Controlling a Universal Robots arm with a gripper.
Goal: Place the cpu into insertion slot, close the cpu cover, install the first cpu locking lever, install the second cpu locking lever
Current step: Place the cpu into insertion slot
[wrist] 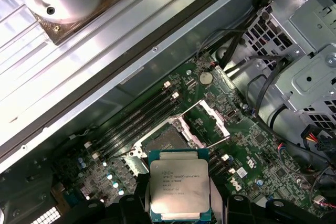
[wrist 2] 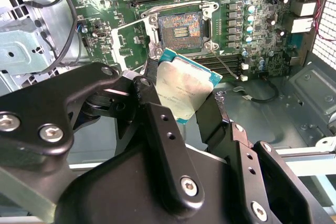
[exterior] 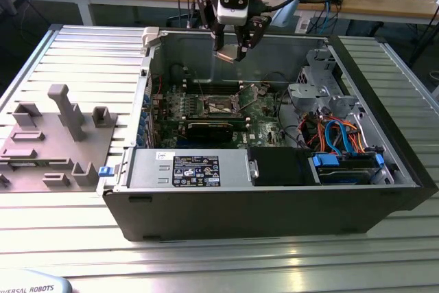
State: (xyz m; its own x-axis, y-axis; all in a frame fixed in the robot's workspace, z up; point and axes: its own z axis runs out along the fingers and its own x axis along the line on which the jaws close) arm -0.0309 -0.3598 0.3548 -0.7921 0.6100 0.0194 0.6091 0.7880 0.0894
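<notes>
Exterior view: the gripper [exterior: 231,51] hangs over the open computer case [exterior: 274,211], clamped on the chip [exterior: 226,53]. The socket [exterior: 223,106] lies at six o'clock from it, well apart.

Second wrist view: the chip [wrist 2: 184,87] sits tilted between the fingers [wrist 2: 152,77], with the socket [wrist 2: 181,29] bare beyond it.

First wrist view: the chip [wrist: 179,190] carries small print, left unread.

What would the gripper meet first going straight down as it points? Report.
Probably the insertion slot, open below; the gripper, shut on the cpu, hangs above it, though exact alignment is unclear.
</notes>
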